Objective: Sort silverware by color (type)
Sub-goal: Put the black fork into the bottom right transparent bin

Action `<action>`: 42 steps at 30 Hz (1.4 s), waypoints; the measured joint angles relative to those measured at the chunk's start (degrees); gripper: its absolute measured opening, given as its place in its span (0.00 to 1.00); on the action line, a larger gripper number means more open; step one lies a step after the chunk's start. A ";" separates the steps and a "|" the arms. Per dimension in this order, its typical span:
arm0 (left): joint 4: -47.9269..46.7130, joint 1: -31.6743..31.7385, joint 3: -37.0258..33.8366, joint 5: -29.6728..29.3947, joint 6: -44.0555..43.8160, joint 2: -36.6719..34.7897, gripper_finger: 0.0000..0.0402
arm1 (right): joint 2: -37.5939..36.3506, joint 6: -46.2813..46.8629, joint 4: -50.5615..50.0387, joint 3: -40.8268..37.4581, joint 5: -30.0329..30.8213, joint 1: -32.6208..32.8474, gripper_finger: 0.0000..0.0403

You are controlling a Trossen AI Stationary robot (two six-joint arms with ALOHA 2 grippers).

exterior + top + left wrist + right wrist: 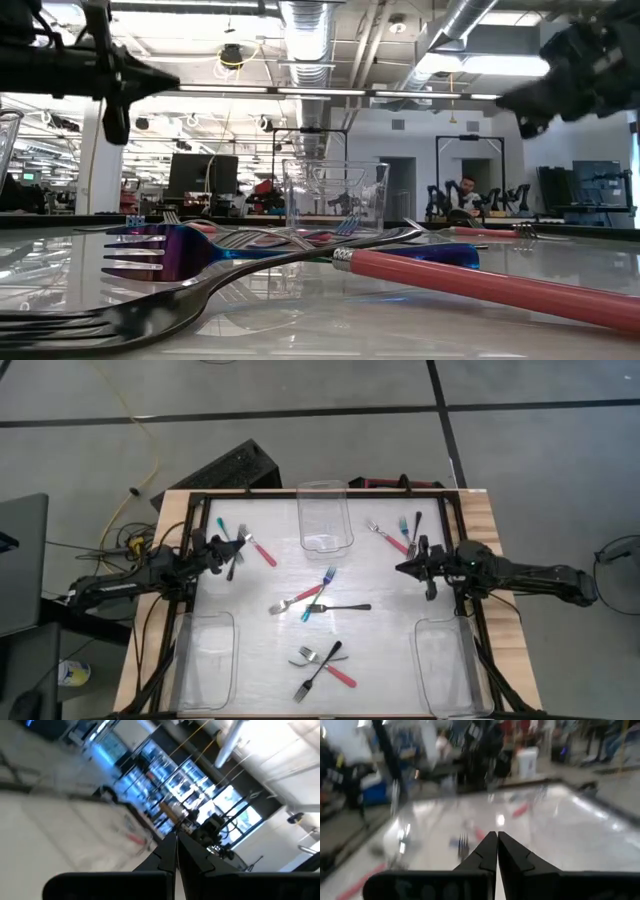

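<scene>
Small forks lie flat on the white table in several loose groups. One group, with a teal (222, 527), a red (263, 553) and a black fork, lies under my left gripper (234, 549). Another (393, 537) lies toward the far right, just beyond my right gripper (401, 568). A centre group (316, 599) has red, blue, teal and black handles. A near group (322, 661) holds a red and a black fork. Both grippers are shut and empty, as their wrist views show (176, 836) (497, 834). In the low view both arms (110, 70) (575, 65) hang above the table.
Three clear plastic bins stand on the table: one at the far middle (323, 488), one at the near left (184, 660), one at the near right (468, 665). A dark frame (300, 496) borders the table. Bare surface lies between the fork groups.
</scene>
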 joint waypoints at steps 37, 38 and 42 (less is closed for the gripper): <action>-5.94 -0.02 23.24 17.68 34.07 50.87 0.02 | 57.29 26.80 -35.26 55.10 21.97 10.11 0.10; -5.83 -0.02 23.30 17.19 35.35 50.94 0.03 | 58.09 27.53 -39.87 56.90 22.01 9.19 0.10; -4.41 -0.04 23.52 15.44 39.75 50.92 0.13 | 60.58 32.95 -56.63 61.97 22.04 4.42 0.13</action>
